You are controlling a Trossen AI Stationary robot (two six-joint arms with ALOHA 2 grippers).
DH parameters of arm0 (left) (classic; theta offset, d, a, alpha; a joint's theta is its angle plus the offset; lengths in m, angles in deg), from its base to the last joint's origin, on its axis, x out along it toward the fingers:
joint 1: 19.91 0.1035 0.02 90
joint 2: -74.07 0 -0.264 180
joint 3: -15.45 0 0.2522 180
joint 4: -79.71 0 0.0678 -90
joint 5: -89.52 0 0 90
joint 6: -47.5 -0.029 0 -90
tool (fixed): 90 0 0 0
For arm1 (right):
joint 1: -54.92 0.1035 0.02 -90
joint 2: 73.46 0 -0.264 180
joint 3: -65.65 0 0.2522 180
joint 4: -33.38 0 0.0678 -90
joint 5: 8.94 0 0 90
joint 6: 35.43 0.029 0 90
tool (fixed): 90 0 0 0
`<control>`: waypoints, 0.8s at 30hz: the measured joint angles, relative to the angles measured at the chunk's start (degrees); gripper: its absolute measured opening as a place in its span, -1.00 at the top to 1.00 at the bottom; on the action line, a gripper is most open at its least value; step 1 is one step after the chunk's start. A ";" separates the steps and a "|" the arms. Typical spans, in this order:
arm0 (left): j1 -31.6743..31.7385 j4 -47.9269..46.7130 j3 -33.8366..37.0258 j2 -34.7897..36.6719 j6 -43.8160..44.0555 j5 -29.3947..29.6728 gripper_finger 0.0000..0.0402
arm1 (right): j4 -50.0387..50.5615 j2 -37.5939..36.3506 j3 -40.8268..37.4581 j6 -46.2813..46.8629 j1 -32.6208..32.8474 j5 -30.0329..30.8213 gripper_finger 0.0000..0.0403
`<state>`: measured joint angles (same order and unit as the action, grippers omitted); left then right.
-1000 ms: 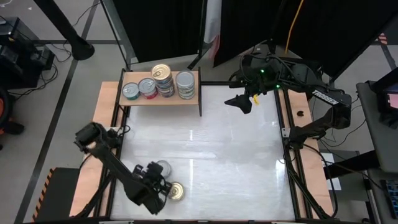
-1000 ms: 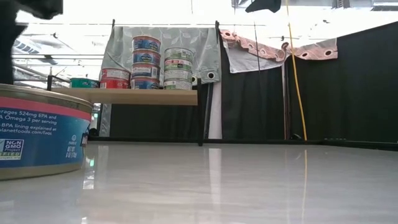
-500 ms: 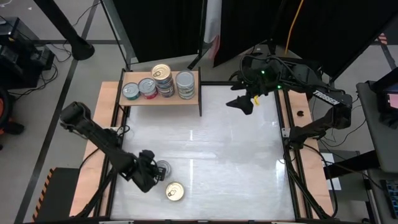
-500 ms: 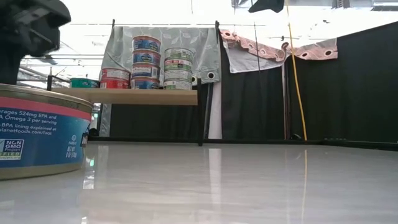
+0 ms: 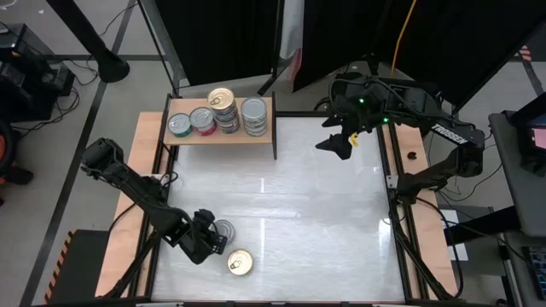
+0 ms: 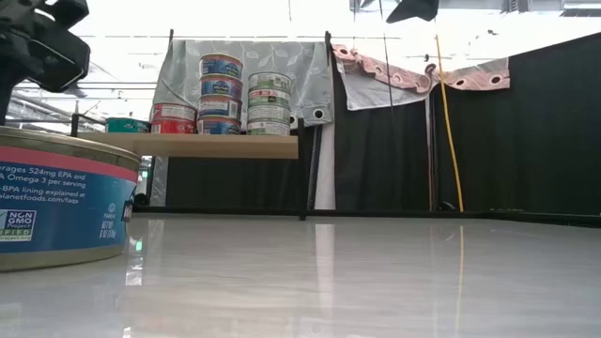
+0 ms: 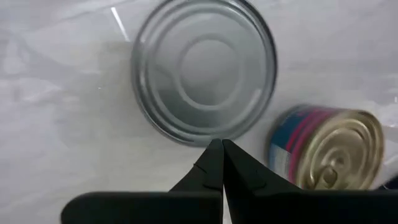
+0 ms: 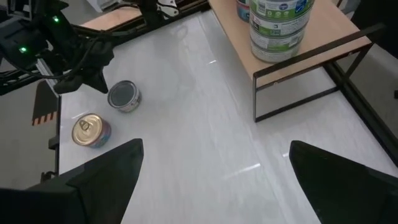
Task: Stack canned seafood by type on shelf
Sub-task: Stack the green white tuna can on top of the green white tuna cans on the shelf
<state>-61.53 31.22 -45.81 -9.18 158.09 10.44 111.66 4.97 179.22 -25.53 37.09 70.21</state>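
At lower left of the high view, I am hovering the clenched left gripper [image 5: 211,243] beside a silver-topped tin [image 5: 223,230]; descending shut risks knocking it. Right gripper [image 5: 341,145], released, is waiting near the shelf [image 5: 269,136].

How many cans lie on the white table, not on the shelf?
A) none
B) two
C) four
B: the high view shows a silver-lid can by the left gripper and a gold-lid can next to it on the table; all the others sit on the shelf.
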 joint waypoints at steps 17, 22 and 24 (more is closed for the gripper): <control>-0.51 -3.21 1.02 0.00 -2.04 -0.87 1.00 | -1.45 0.04 0.00 -0.22 -0.02 0.04 -0.96; -0.51 -2.94 1.35 0.00 -4.02 -0.52 1.00 | -1.76 0.04 0.00 -0.26 -0.02 0.07 -0.96; -0.71 -1.95 2.12 0.05 -4.05 -0.85 1.00 | -1.99 0.04 0.00 -0.24 -0.04 0.07 -0.96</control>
<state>-62.24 29.27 -43.69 -9.13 154.04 9.60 109.66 5.02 179.22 -25.78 37.05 70.27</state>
